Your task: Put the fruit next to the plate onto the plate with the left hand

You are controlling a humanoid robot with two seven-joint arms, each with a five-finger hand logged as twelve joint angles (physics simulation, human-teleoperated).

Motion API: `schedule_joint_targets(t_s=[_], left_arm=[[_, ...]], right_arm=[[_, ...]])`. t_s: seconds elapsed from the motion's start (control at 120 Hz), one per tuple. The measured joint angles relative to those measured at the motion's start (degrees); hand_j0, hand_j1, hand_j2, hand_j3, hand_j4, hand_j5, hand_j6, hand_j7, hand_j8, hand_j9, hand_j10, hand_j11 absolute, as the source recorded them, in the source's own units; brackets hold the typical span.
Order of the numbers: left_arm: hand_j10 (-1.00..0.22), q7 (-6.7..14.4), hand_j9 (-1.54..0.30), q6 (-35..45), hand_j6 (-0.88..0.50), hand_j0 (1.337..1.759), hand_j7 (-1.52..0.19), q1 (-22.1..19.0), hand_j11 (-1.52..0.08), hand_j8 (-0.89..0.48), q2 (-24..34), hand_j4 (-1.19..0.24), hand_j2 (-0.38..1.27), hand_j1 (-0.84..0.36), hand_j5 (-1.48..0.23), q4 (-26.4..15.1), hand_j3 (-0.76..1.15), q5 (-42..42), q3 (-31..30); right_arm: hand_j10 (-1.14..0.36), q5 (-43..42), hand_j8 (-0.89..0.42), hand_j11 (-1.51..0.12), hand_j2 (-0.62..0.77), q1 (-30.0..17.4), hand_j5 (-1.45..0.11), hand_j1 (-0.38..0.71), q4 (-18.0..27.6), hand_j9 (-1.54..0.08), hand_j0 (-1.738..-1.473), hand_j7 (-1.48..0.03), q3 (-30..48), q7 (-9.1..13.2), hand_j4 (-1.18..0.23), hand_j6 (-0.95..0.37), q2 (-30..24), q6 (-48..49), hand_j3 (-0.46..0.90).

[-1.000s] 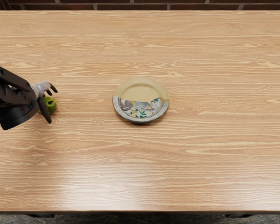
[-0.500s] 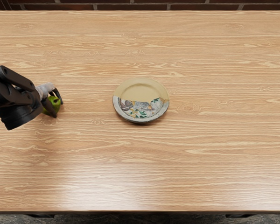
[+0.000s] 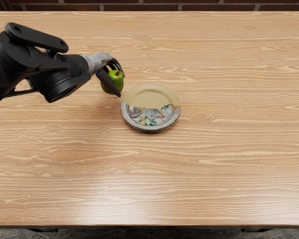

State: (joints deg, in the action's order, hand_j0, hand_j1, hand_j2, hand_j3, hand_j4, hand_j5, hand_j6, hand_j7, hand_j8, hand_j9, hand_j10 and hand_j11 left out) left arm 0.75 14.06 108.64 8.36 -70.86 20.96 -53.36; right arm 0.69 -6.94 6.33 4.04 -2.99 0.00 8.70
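Closed around the one fruit (image 3: pixel 116 80) in view, my left hand (image 3: pixel 108 74) sits just up and left of the plate (image 3: pixel 150 94). Dark fingers (image 3: pixel 111 82) cross the front of the fruit and another curls over its top, so only a slice of its green skin shows between them. It is a small, shiny green piece with a yellower patch near the top; I cannot make out its full shape behind my fingers.

The fruit is not on the plate. It is just beside the plate's upper left rim, close to it, and I cannot tell whether the two touch. I also cannot say for certain whether the fruit is clear of the wood, though a faint shadow lies on the table (image 3: pixel 229 149) below my arm.

By count: one fruit, one plate, one hand. My left arm (image 3: pixel 35 64), black and bulky, comes in from the left edge and reaches across the upper left of the table. The plate is round, near the middle of the table, with a plain tan upper half and a grey, white and green pattern across its lower half. Nothing lies on it. A strip of brick wall (image 3: pixel 139 7) runs along the far edge of the table.
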Motion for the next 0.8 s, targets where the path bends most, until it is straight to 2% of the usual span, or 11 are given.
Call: schedule_joint_targets(t_s=[0.008,0.058,0.175,0.392,0.425,0.525,0.633,0.683,0.767,0.8], left_arm=[[-0.48,0.0,-1.2,0.0,-0.29,1.64,-1.15,-0.6,-1.24,-0.25,-0.6,-0.68,0.19,-0.21,-1.16,0.5,0.0,-0.1,0.6],[-0.51,0.1,-1.2,-0.3,-0.28,1.64,-1.17,-3.0,-1.24,-0.24,-3.0,-0.69,0.23,-0.19,-1.18,3.6,0.0,-0.4,3.9],[-0.5,0.2,-1.19,-0.7,-0.27,1.642,-1.18,-5.8,-1.24,-0.26,-4.8,-0.67,0.18,-0.18,-1.23,9.2,0.0,-1.9,8.9],[-0.55,0.1,-1.19,-0.8,-0.33,1.643,-1.18,-8.7,-1.23,-0.32,-6.6,-0.72,0.07,-0.09,-1.22,12.9,0.0,-2.8,11.3],[-0.55,0.0,-1.1,-0.7,-0.34,1.644,-1.08,-8.7,-1.14,-0.35,-6.8,-0.75,0.03,-0.07,-1.12,13.0,0.0,-2.8,11.4],[-0.35,0.0,-0.69,-0.6,-0.22,1.65,-0.68,-9.1,-0.72,-0.23,-7.7,-0.47,0.02,0.07,-0.7,13.3,0.0,-2.8,11.6],[-0.21,0.1,-0.41,-1.4,-0.14,1.653,-0.41,-8.9,-0.43,-0.14,-7.7,-0.28,0.01,0.18,-0.42,12.3,0.0,-2.8,12.8],[-0.16,0.1,-0.33,-4.8,-0.11,1.654,-0.32,-8.2,-0.34,-0.11,-3.8,-0.22,0.01,0.22,-0.33,10.8,0.0,-2.8,12.8],[-0.11,0.2,-0.22,-18.9,-0.08,1.655,-0.22,-1.0,-0.23,-0.08,9.4,-0.15,0.01,0.26,-0.22,7.4,0.0,-2.8,8.2],[-0.1,0.2,-0.19,-24.8,-0.07,1.656,-0.19,-0.2,-0.2,-0.07,15.3,-0.13,0.01,0.27,-0.19,6.5,0.0,-2.8,5.7]], right_arm=[[-0.02,0.0,-0.02,-0.02,0.0,0.0,-0.02,-0.33,0.0,-0.02,-1.658,-0.02,0.0,0.0,-0.02,-0.02,0.0,0.0,0.0],[-0.02,0.0,-0.02,-0.02,0.0,0.0,-0.02,-0.33,0.0,-0.02,-1.658,-0.02,0.0,0.0,-0.02,-0.02,0.0,0.0,0.0],[-0.02,0.0,-0.02,-0.02,0.0,0.0,-0.02,-0.33,0.0,-0.02,-1.658,-0.02,0.0,0.0,-0.02,-0.02,0.0,0.0,0.0],[-0.02,0.0,-0.02,-0.02,0.0,0.0,-0.02,-0.33,0.0,-0.02,-1.658,-0.02,0.0,0.0,-0.02,-0.02,0.0,0.0,0.0],[-0.02,0.0,-0.02,-0.02,0.0,0.0,-0.02,-0.33,0.0,-0.02,-1.658,-0.02,0.0,0.0,-0.02,-0.02,0.0,0.0,0.0],[-0.02,0.0,-0.02,-0.02,0.0,0.0,-0.02,-0.33,0.0,-0.02,-1.658,-0.02,0.0,0.0,-0.02,-0.02,0.0,0.0,0.0],[-0.02,0.0,-0.02,-0.02,0.0,0.0,-0.02,-0.33,0.0,-0.02,-1.658,-0.02,0.0,0.0,-0.02,-0.02,0.0,0.0,0.0],[-0.02,0.0,-0.02,-0.02,0.0,0.0,-0.02,-0.33,0.0,-0.02,-1.658,-0.02,0.0,0.0,-0.02,-0.02,0.0,0.0,0.0],[-0.02,0.0,-0.02,-0.02,0.0,0.0,-0.02,-0.33,0.0,-0.02,-1.658,-0.02,0.0,0.0,-0.02,-0.02,0.0,0.0,0.0],[-0.02,0.0,-0.02,-0.02,0.0,0.0,-0.02,-0.33,0.0,-0.02,-1.658,-0.02,0.0,0.0,-0.02,-0.02,0.0,0.0,0.0]])
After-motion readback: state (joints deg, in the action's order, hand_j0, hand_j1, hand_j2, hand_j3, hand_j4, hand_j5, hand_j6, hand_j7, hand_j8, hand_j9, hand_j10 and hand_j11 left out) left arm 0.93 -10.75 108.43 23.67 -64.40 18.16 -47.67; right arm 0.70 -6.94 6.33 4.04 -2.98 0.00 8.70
